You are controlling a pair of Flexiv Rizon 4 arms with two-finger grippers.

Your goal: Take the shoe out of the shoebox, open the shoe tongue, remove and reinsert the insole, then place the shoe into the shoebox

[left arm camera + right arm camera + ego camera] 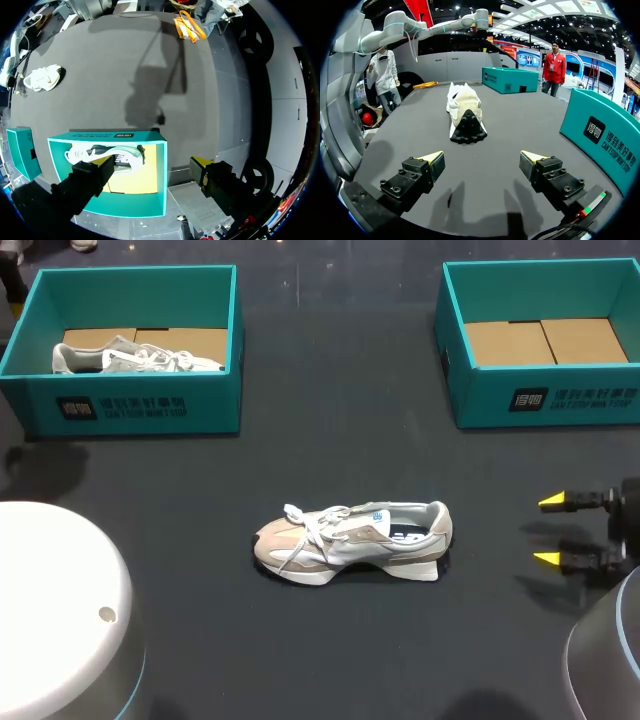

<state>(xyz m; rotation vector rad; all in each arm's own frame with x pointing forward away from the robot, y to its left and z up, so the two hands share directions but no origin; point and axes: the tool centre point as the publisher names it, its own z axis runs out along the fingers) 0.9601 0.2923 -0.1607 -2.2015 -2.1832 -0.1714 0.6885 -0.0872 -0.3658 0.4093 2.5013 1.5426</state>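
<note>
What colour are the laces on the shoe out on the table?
The laces are white, clearest in the head view.

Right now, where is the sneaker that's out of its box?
Head view: the sneaker sits mid-table, its heel toward the open right gripper, not touching it, with the left shoebox and right shoebox farther back.

Dark matte table (340, 430), teal box (140, 410) at its far left (second pale sneaker (135, 358) lying inside)
</note>
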